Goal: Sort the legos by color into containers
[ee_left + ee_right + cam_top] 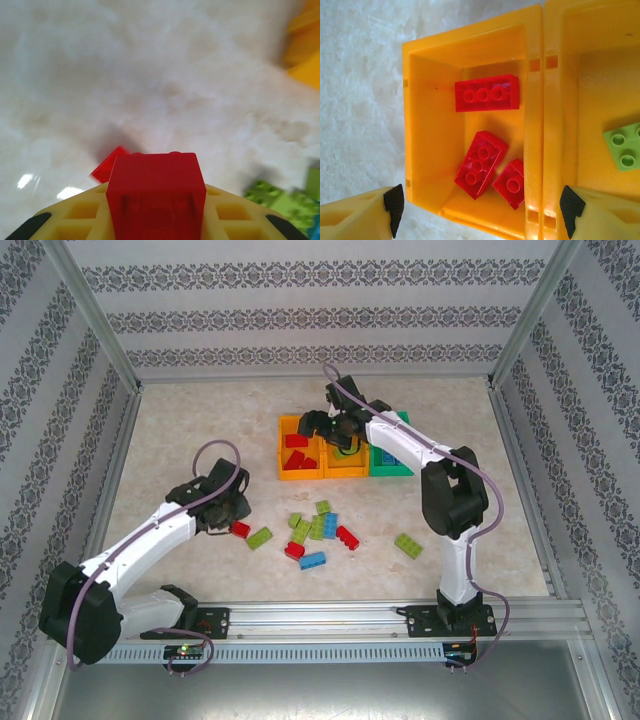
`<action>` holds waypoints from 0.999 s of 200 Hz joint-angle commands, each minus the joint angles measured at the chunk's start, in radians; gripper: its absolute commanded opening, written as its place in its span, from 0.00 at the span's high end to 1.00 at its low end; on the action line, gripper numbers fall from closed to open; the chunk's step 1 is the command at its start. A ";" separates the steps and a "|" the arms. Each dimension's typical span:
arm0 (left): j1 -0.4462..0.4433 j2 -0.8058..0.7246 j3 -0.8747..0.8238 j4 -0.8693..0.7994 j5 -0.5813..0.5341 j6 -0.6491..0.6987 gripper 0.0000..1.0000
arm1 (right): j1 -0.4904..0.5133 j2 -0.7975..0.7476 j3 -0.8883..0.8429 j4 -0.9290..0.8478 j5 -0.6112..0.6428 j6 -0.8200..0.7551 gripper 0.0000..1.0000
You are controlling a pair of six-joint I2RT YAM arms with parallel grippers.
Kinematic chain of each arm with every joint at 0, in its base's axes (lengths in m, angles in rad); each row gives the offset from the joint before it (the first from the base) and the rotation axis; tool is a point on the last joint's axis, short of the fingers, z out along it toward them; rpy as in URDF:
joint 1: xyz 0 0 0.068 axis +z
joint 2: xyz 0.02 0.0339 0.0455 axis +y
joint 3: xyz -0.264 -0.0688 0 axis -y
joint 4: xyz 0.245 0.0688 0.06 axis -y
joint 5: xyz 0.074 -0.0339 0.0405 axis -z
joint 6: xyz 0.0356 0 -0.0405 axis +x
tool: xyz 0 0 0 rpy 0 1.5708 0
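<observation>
My left gripper [156, 220] is shut on a red lego [156, 192], held just above the table; a second red lego [107, 169] lies right behind it. From above, this gripper [222, 520] sits left of the loose pile, with a red lego [240, 529] at its tip. My right gripper [482, 210] stands open over the containers, nothing between its fingers. Below it the left orange bin [420, 125] holds three red legos [481, 164]. The middle orange bin [590, 100] holds a lime lego [625, 145]. The green bin [398, 470] has blue legos in it.
Loose legos lie mid-table: lime ones [259, 537] [407, 545], a blue one [312, 560], a red one [347, 537] and several more in a cluster [318, 525]. Metal frame posts and patterned walls close in the table [180, 430] on three sides.
</observation>
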 commanded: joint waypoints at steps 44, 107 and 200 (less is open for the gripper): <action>0.009 0.319 0.367 0.123 0.107 0.266 0.72 | -0.039 -0.236 -0.235 -0.016 0.088 -0.067 0.15; 0.009 0.665 0.694 0.130 0.265 0.387 0.73 | -0.037 -0.428 -0.520 -0.010 0.156 -0.147 0.15; 0.009 0.872 0.924 0.014 0.239 0.385 0.45 | 0.174 -0.564 -0.704 -0.085 0.209 -0.345 0.20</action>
